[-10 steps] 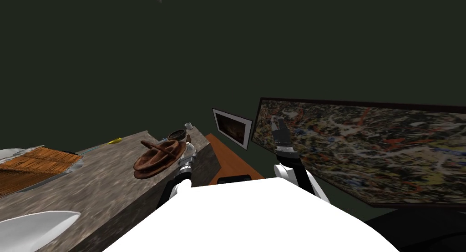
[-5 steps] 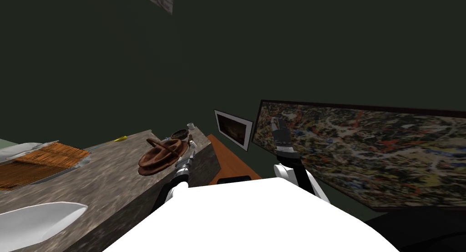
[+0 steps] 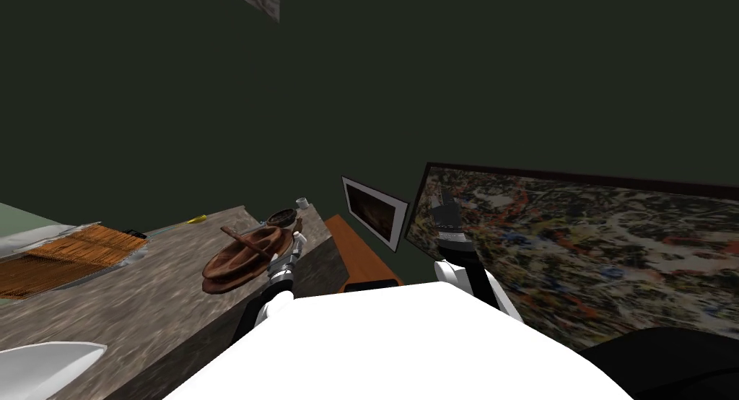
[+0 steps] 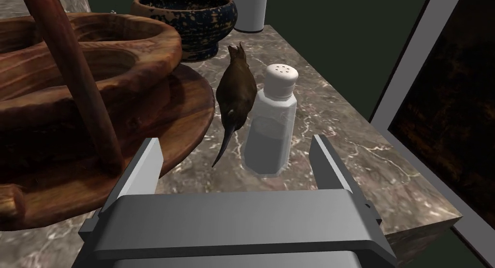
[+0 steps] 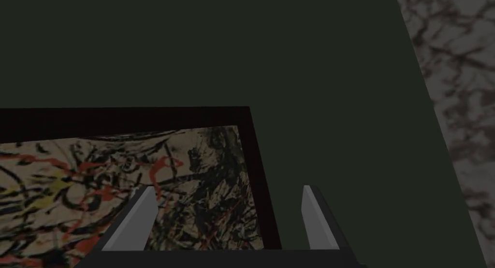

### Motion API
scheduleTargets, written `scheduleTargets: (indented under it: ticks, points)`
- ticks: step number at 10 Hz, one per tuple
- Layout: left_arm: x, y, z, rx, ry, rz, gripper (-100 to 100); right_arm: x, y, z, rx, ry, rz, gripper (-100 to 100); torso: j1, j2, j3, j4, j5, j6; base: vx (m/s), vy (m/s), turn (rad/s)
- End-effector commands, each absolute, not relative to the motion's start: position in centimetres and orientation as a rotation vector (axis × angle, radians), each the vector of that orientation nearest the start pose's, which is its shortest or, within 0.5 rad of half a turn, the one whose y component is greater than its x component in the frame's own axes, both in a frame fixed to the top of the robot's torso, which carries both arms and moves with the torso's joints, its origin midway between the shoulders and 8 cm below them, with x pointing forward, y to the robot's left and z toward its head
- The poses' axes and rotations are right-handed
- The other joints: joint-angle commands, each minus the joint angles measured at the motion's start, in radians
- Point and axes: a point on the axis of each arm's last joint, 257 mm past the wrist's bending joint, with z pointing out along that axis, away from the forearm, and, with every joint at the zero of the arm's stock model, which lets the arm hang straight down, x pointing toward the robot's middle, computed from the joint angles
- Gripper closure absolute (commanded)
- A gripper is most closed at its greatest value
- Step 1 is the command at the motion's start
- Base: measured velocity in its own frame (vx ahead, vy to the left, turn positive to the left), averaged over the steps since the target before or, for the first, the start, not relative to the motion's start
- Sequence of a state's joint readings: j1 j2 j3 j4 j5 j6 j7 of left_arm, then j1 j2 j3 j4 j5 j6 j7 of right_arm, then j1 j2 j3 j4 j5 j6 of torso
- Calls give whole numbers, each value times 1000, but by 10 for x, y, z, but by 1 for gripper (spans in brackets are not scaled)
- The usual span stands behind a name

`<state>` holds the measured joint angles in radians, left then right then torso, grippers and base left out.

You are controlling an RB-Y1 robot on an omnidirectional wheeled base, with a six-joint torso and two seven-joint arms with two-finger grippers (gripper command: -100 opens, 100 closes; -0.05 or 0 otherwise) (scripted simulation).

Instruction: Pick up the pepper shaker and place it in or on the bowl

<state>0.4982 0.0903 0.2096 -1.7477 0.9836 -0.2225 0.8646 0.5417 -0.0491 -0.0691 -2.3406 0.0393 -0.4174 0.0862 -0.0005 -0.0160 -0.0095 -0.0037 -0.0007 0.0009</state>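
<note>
Approach step, I'd judge: no grasp made yet. The left gripper (image 4: 237,145) is spread wide, its 2 blades clear of the clear faceted pepper shaker with a white perforated cap (image 4: 270,125). The shaker stands upright just ahead on the grey veined stone counter (image 4: 348,154), with a brown long-beaked bird figure (image 4: 237,91) just beside it. Beyond sits the dark speckled round bowl (image 4: 186,18). The next move needs centring, easing forward and closing, without nudging the figure. The right gripper (image 3: 442,201), right of centre in the head view, is raised and also open.

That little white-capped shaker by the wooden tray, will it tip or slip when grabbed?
Probably rigid and perhaps a bit slick: the shaker has a smooth, translucent, flat-sided body, though those flats should give the open left gripper faces to press. Tall and narrow, it may tip if nudged.
</note>
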Motion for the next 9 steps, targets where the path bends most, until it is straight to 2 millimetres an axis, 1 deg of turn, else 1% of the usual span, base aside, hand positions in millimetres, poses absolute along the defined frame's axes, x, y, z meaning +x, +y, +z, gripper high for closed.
scheduleTargets:
  ticks: [1,2,3,4,5,6,7,9]
  points:
    - [334,470,-298,-2008,-624,-1846,-100,340,-297,24,599,731,1100,0,0,0,0,0,0,0,150,-37,82]
    - [331,470,-300,-2004,-651,-1840,-100,340,-297,24,599,731,1100,0,2,2,1,0,0,0,96,-32,37]
    - [328,469,-303,-2001,-675,-1835,-100,340,-297,24,599,731,1100,0,2,5,3,1,1,0,36,-12,28]
    - [330,469,-302,-2004,-659,-1839,-100,340,-297,22,603,734,1100,0,2,5,3,2,2,-1,0,0,0]
    - [330,469,-302,-2003,-661,-1838,0,340,-297,22,603,735,1100,0,3,5,3,2,2,-1,0,0,0]
    - [330,469,-302,-2003,-661,-1838,-100,340,-297,22,603,735,1100,0,3,6,4,2,2,-1,0,0,0]
    - [330,469,-302,-2003,-661,-1838,100,340,-297,22,603,735,1100,0,3,6,4,2,2,-1,0,0,0]
    - [330,469,-302,-2003,-661,-1838,100,340,-297,22,603,735,1100,0,3,6,4,3,2,-1,0,0,0]
